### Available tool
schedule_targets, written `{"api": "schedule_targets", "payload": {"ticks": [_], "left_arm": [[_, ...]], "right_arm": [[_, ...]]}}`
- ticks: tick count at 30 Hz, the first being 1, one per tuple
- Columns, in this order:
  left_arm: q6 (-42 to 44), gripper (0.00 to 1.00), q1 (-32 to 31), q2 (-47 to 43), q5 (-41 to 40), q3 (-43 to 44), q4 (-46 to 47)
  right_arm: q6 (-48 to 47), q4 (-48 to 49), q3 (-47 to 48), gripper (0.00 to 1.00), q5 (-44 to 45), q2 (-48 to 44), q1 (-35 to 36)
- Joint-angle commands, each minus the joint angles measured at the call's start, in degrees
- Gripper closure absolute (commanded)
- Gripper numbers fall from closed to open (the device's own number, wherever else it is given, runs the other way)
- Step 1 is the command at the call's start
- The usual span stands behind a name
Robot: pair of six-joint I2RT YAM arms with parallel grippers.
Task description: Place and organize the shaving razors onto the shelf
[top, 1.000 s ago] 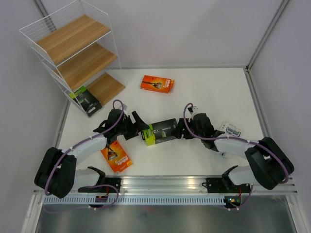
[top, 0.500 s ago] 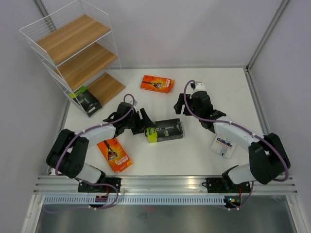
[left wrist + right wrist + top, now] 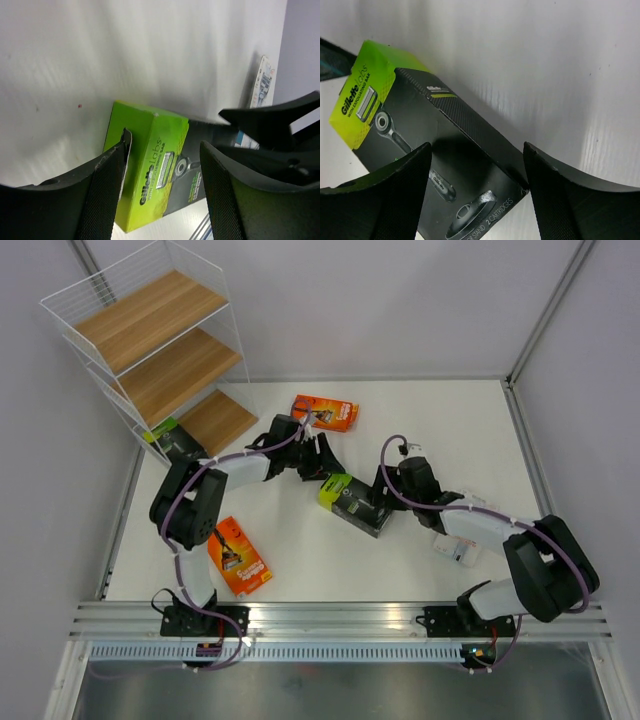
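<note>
Nearest the arm bases, an orange razor pack (image 3: 238,557) lies flat on the table (image 3: 470,430) beside the left arm, and over on the right the white-and-blue pack (image 3: 452,545) peeks out from under the right arm, mostly hidden. In mid-table sits the black pack with the lime-green end (image 3: 347,504), lying at an angle with its lime end turned toward the shelf side. Both grippers crowd it: the right gripper (image 3: 477,150) hangs over the black end with its jaws wide apart, clamping nothing, and the left gripper (image 3: 162,145) faces the lime end, jaws likewise apart, the pack showing beyond the fingers rather than pinched. This looks like a nudge or hand-across, so that the left arm, nearer the shelf, can take the pack. Farther off, the second orange pack (image 3: 324,412) lies just behind the left wrist, close enough that a swing might brush it. At the far left the other black-and-lime pack (image 3: 178,446) rests at the foot of the shelf (image 3: 150,310), by the lowest board; whether it lies on the board or the table cannot be told, and no pack shows on the two upper boards
</note>
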Motion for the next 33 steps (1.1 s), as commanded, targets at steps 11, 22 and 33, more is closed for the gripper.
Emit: {"api": "schedule_targets", "payload": {"ticks": [11,22,33], "left_arm": [[5.96,0.19,-0.66,-12.09,-17.74,6.76,-15.64],[-13.63,0.15,-7.67,-35.51,-23.11,-19.98,-12.74],[-19.45,0.09,-11.38,-32.53,-27.87,-25.00,-8.97]], "right_arm": [[12.94,-3.09,-6.76,0.22,-6.95,-9.34,0.40],[18.93,4.29,-5.01,0.27,-12.05,-1.34,6.03],[1.29,-4.14,7.38,0.28,-6.79,3.50,6.73]]}}
